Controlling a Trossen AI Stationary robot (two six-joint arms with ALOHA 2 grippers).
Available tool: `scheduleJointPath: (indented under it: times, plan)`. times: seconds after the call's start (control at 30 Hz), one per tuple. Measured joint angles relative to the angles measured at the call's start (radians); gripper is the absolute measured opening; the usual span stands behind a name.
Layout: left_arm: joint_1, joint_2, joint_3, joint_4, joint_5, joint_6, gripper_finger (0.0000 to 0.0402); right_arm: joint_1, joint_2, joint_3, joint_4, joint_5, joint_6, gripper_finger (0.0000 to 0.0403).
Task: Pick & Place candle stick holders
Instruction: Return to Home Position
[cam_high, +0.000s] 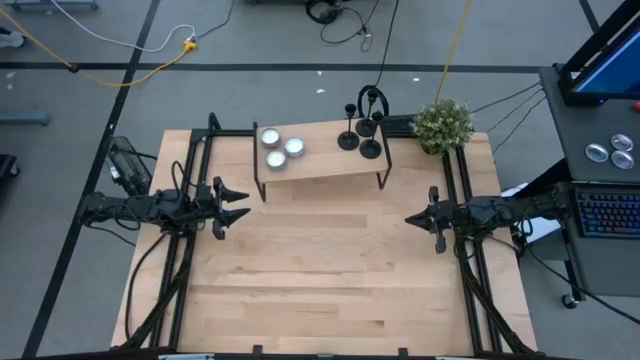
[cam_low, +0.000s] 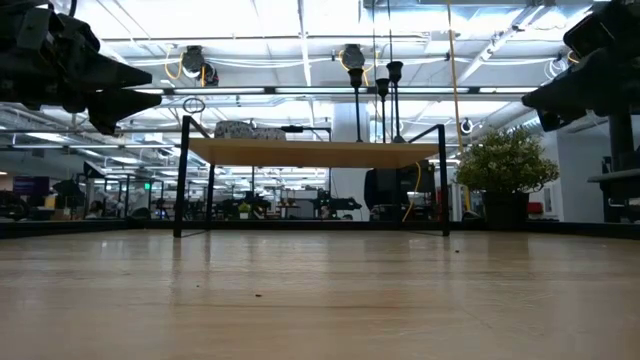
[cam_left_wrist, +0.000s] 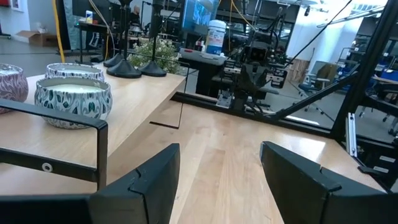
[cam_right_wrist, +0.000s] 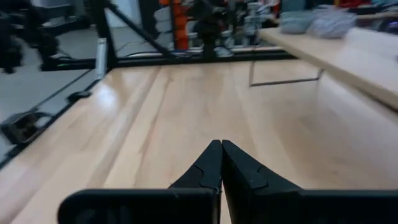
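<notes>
Three black candlestick holders (cam_high: 360, 133) stand upright on their round bases on the right half of a raised wooden shelf (cam_high: 320, 165) at the table's far middle; they also show in the low view (cam_low: 378, 95) and the left wrist view (cam_left_wrist: 127, 65). My left gripper (cam_high: 243, 203) is open and empty above the table's left side, its fingertips (cam_left_wrist: 217, 168) apart. My right gripper (cam_high: 410, 219) is shut and empty above the table's right side, its fingertips (cam_right_wrist: 221, 149) together.
Three tealight candles in patterned cups (cam_high: 281, 148) sit on the shelf's left half. A small potted plant (cam_high: 443, 124) stands at the table's far right corner. The shelf rests on thin black legs (cam_low: 183, 175). Bare wooden tabletop (cam_high: 320, 280) lies between and in front of the arms.
</notes>
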Motion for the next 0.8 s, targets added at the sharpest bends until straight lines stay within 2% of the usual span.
scheduleJointPath:
  times: [0.8]
  plan:
    - [0.0, 0.002, -0.003, 0.019, -0.001, -0.006, 0.023, 0.0, 0.001, 0.0, 0.019, 0.008, 0.002, 0.0]
